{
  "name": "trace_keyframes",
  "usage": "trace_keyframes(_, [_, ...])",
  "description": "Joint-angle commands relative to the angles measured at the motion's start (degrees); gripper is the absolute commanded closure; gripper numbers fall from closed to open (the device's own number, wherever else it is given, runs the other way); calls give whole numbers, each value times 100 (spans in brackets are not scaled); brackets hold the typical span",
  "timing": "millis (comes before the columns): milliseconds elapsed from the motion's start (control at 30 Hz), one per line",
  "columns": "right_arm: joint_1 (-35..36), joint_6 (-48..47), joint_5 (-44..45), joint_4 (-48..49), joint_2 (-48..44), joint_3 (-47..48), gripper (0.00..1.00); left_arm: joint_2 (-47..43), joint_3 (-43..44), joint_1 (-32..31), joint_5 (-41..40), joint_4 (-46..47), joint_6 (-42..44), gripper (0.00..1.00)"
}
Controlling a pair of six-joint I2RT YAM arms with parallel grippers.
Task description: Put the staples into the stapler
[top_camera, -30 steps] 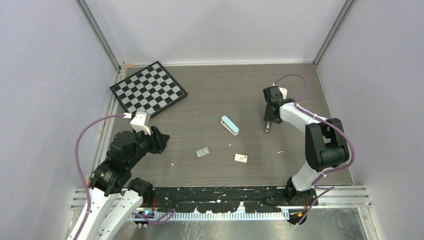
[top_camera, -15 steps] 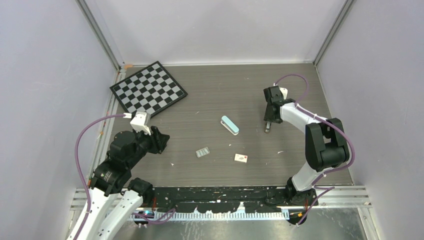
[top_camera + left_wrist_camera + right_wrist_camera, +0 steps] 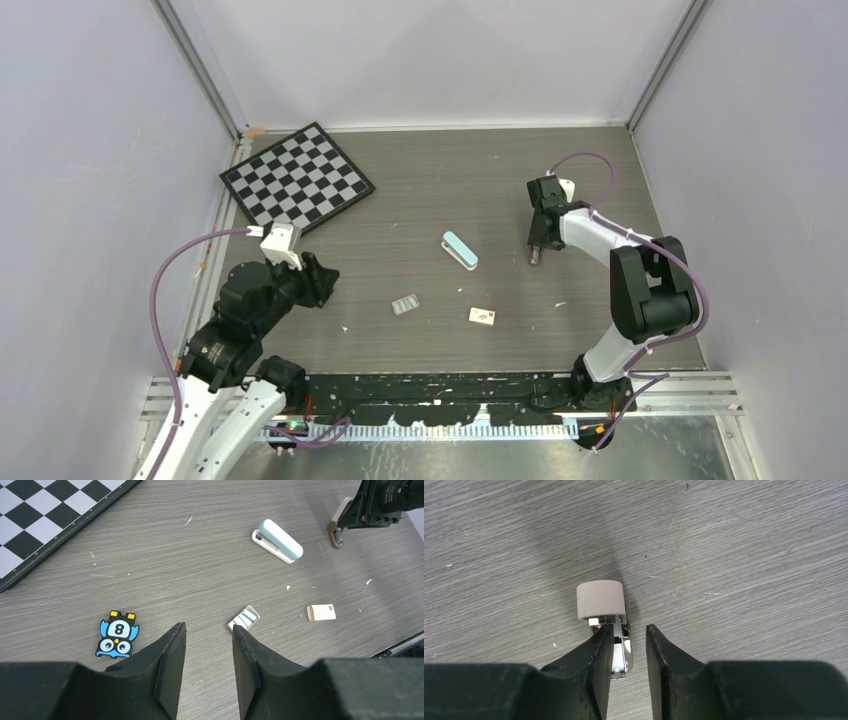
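A stapler [image 3: 460,250] [image 3: 277,541], pale blue on top with a white base, lies shut in the middle of the table. The staples [image 3: 405,304] [image 3: 244,619] are silvery strips in a small open tray nearer the front, just beyond my left gripper [image 3: 207,627] [image 3: 322,282]. That gripper is open and holds nothing. My right gripper [image 3: 629,629] [image 3: 537,254] points down to the right of the stapler. Its jaws stand apart around a small tan stapler, standing open, with a silver metal piece [image 3: 620,652]. The metal lies against the left finger, with a gap to the right finger.
A small white box with a red mark [image 3: 483,316] [image 3: 321,612] lies front right of the staples. A black-and-blue owl gadget [image 3: 118,635] sits near my left gripper. A checkerboard [image 3: 297,178] lies at the back left. Walls enclose the table.
The right wrist has shifted very slightly. Nothing else has moved.
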Motion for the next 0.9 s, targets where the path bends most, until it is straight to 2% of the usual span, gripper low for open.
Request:
trace_keyframes(0, [-23, 46, 35, 116, -143, -119, 65, 17, -16, 19, 4, 192, 88, 59])
trace_keyframes(400, [-20, 125, -156, -179, -597, 98, 65, 39, -15, 19, 19, 201, 84, 59])
trace_keyframes(500, [-21, 156, -239, -258, -686, 147, 62, 39, -25, 19, 21, 214, 79, 59])
trace_keyframes(633, [-19, 154, -316, -255, -562, 155, 57, 32, -33, 19, 34, 215, 79, 59])
trace_keyframes(867, [-23, 178, -378, -162, -220, 189, 57, 40, -34, 19, 49, 200, 83, 58])
